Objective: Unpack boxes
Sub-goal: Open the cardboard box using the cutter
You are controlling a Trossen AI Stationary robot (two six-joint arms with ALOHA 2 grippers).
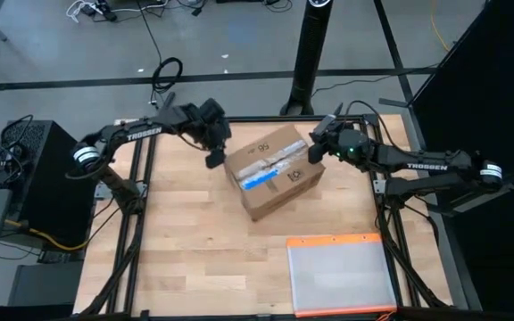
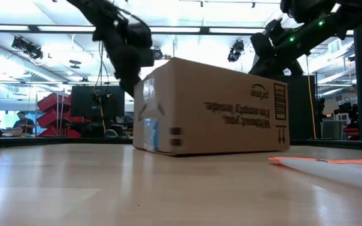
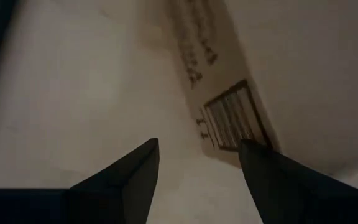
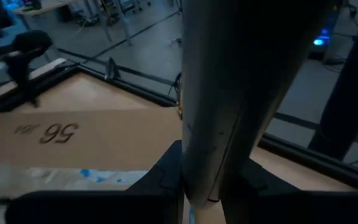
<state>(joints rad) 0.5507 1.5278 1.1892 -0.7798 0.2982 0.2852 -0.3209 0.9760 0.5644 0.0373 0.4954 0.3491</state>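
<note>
table: light wood top [image 1: 194, 259], black frame rails along the sides; grey floor around it
room: open workshop behind, ceiling lights, red shelving and monitors far left in the low view
box [image 1: 275, 169]: brown cardboard, far-centre of table, turned at an angle, taped top with white-and-blue label, "56" printed near far edge
pouch [image 1: 342, 274]: flat clear plastic, orange edge, near right, well apart from box
left gripper [image 1: 214, 153]: at box's left far corner, fingers [image 3: 126, 180] apart, nothing between them, pointing down beside the box wall
right gripper [image 4: 202, 186]: at box's right far corner, nearly closed, gripping a grey handheld tool
unclear: held tool fills middle of right wrist view; box contents hidden
</note>
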